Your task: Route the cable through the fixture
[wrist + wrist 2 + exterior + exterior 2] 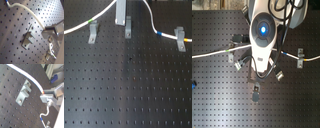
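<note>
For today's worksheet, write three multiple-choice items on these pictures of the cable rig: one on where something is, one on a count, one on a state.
1. In the first exterior view, where is the blue band on the long thin white cable?
A. Just to the left of the grey metal clip at the first exterior view's right
B. Beside the clip at the first exterior view's left
C. On the bare board in the foreground

2. How many grey metal clips stand on the black perforated board in the first exterior view?
A. One
B. Three
C. Five

3. In the second wrist view, the tool is:
A. Wide open and holding nothing
B. Shut on a clip
C. Shut on the cable

Key: 1 A, the band lies just left of that clip. 2 B, three clips show. 3 C, the cable ends between its fingers.
</note>
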You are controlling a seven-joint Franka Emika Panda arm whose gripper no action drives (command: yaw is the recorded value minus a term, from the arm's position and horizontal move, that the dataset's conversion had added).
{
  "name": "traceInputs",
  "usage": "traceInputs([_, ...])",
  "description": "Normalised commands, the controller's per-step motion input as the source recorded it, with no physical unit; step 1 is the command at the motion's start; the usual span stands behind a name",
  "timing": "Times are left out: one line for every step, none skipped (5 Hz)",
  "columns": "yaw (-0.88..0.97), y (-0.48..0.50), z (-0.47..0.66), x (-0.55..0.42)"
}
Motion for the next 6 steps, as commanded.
traceInputs([-0.03, -0.047, 0.0, -0.008])
traceInputs([-0.16, -0.069, 0.26, -0.213])
traceInputs([-0.38, -0.003, 0.36, -0.252])
traceInputs([-0.51, 0.015, 0.39, -0.226])
traceInputs([-0.49, 0.048, 0.4, -0.167])
traceInputs([-0.38, -0.026, 0.33, -0.256])
